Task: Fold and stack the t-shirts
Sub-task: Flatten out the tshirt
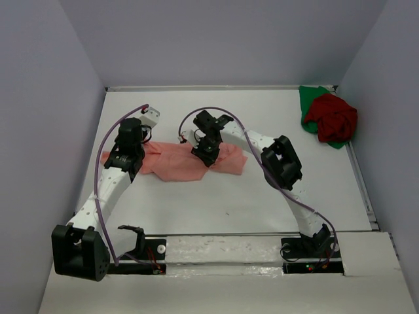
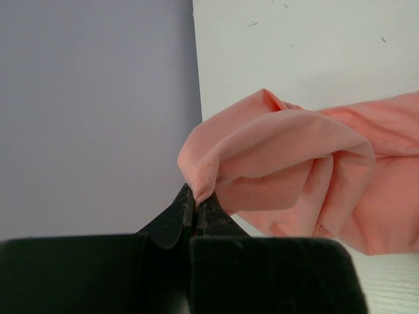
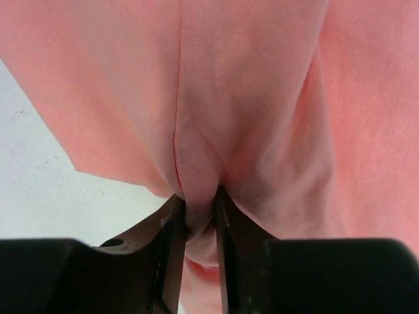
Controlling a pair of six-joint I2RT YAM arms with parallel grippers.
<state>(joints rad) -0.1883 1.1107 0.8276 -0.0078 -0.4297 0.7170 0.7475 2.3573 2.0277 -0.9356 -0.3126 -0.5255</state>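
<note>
left hand [image 2: 196, 207] grips soft salmon-pink cloth t-shirt [image 1: 173, 167], left end | right hand [image 3: 196, 216] nips fold right of its middle | long axis spans your two hands

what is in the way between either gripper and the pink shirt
Nothing visible. The left gripper pinches a bunched edge of the salmon-pink shirt, and the right gripper pinches a fold of it.
</note>
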